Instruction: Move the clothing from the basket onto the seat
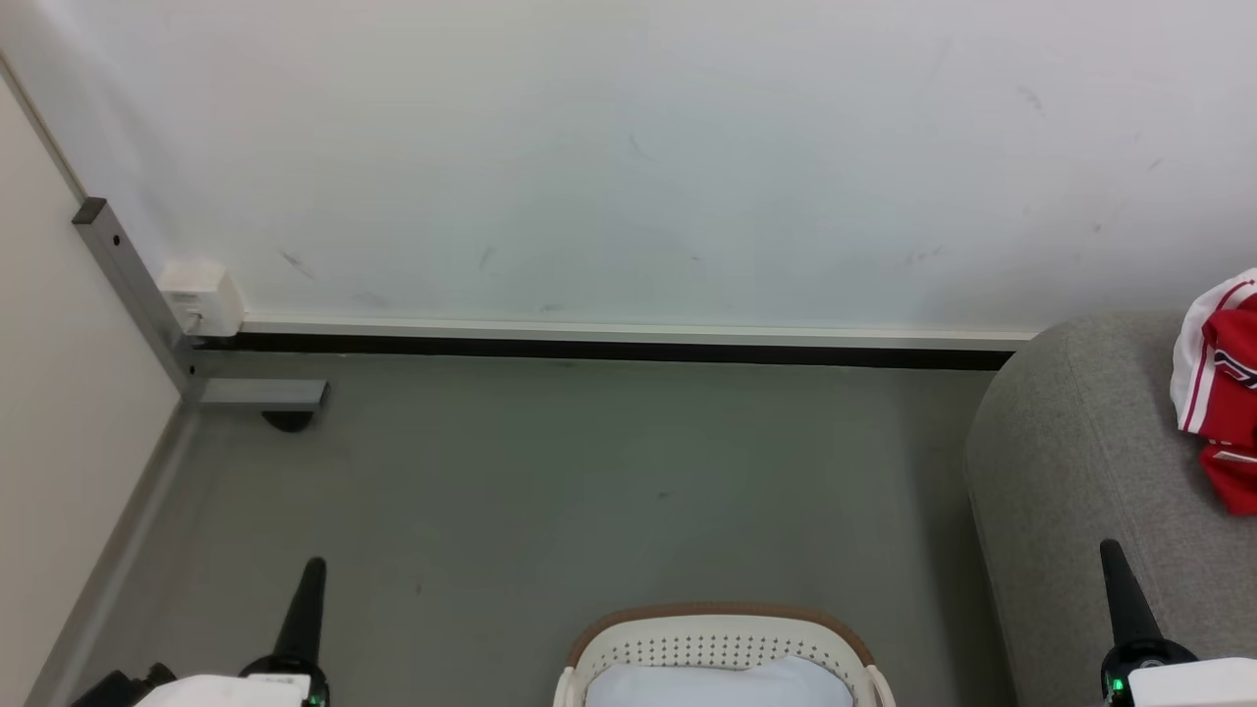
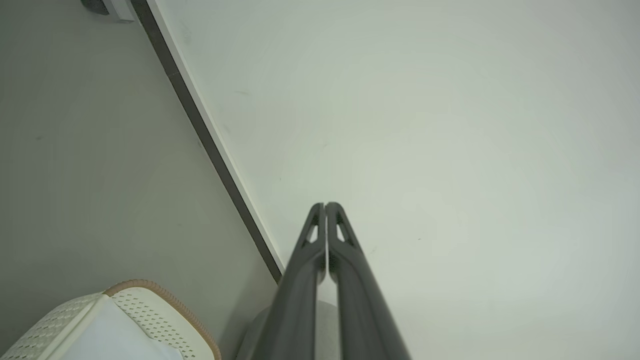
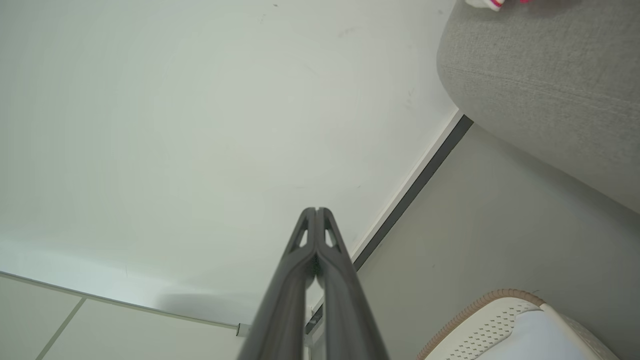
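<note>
L gripper [image 1: 312,568]: fingers pressed together tip to tip, nothing btwn them; floor [image 1: 589,471] beneath.
R gripper [image 1: 1111,546]: fingers likewise clenched flat on each other, empty; seen against the seat's near side in head view.
Basket [image 1: 722,611]: btwn the two grippers, behind their tips, apart from both.
White fabric [image 1: 717,684]: inside basket, covering the visible part of its inside.
Red clothing [image 1: 1232,393]: red w/ white trim, lying on seat, ahead & right of R tips, well apart from them.
Seat [image 1: 1080,442]: grey, right of basket, just beside R fingers.
Wall [image 1: 628,147]: straight ahead of both finger pairs, dark skirting strip [image 1: 609,351] at its foot.
</note>
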{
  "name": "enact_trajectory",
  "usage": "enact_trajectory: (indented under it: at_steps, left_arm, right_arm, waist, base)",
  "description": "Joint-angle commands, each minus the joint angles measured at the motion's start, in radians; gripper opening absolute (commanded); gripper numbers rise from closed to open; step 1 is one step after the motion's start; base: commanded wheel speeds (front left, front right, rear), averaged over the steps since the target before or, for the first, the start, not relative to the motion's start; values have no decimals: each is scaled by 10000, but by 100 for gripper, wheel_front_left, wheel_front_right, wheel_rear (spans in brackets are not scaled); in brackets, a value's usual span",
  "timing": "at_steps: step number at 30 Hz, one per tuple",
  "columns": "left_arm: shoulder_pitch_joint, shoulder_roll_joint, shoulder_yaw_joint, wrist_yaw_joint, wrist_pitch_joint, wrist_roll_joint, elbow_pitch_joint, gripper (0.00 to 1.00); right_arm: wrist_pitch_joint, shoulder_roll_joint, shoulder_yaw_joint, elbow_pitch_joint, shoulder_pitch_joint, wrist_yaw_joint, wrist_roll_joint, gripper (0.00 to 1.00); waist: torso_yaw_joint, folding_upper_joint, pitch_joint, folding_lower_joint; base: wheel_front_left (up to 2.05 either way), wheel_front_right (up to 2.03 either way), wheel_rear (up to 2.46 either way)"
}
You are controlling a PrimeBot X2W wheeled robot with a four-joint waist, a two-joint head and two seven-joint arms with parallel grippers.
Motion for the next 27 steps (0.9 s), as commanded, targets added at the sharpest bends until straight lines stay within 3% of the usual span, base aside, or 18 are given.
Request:
enact_trajectory:
  at_steps: [1, 27]
  left_arm:
    - [-188, 21, 46, -51, 54, -267, -118, 0]
    - [-296, -31, 231, -86, 578, -2118, -250, 0]
  right_arm:
    - [59, 1, -63, -107, -179, -13, 224, 0]
    - [577, 21, -354, -128, -273, -18, 2106, 0]
  waist:
    - [0, 0, 11, 0]
    - [-2, 0, 188, 0]
  base:
    - [0, 0, 0]
    - [0, 0, 0]
